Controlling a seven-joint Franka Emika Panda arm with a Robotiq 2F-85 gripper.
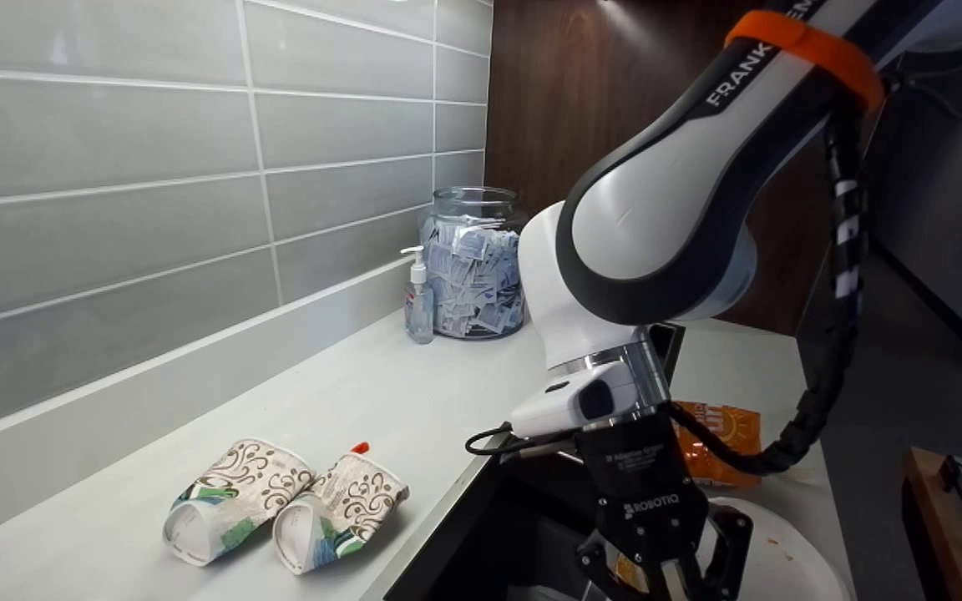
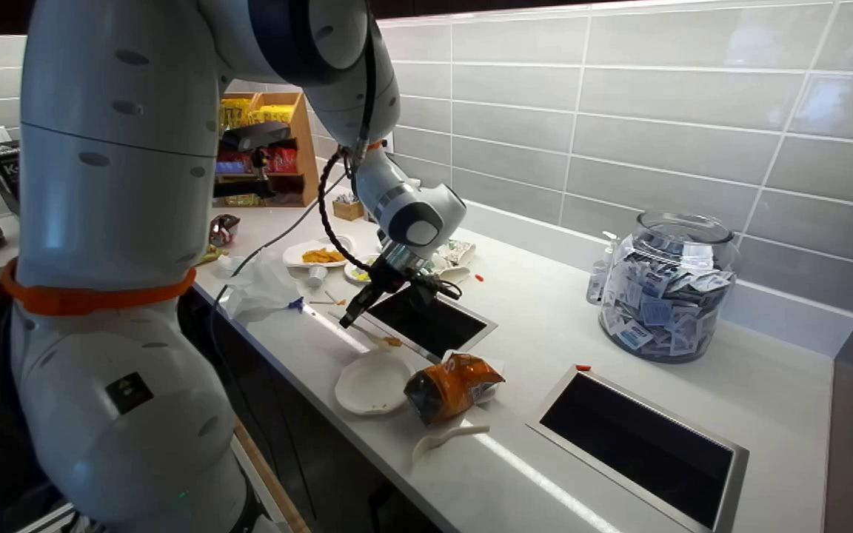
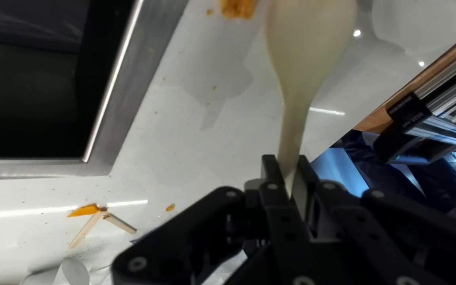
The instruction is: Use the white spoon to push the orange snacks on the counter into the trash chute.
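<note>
Gripper (image 3: 287, 164) pinches the white spoon (image 3: 298, 83) by its handle, jaws narrowed to its thickness, bowl outward. Just beside the bowl, between it and what seems the trash chute (image 3: 133, 79), lies a loose orange snack (image 3: 238, 8) on the counter (image 3: 196, 158); the push probably calls for a sweep across the spoon's long axis. Farther out, roughly along that axis, in an exterior view, lies the orange bag (image 2: 457, 385), perhaps meant too

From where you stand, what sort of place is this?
Most likely a break room or shared kitchenette, going by the counter, the wooden snack rack, and the big glass jar of packets.
</note>
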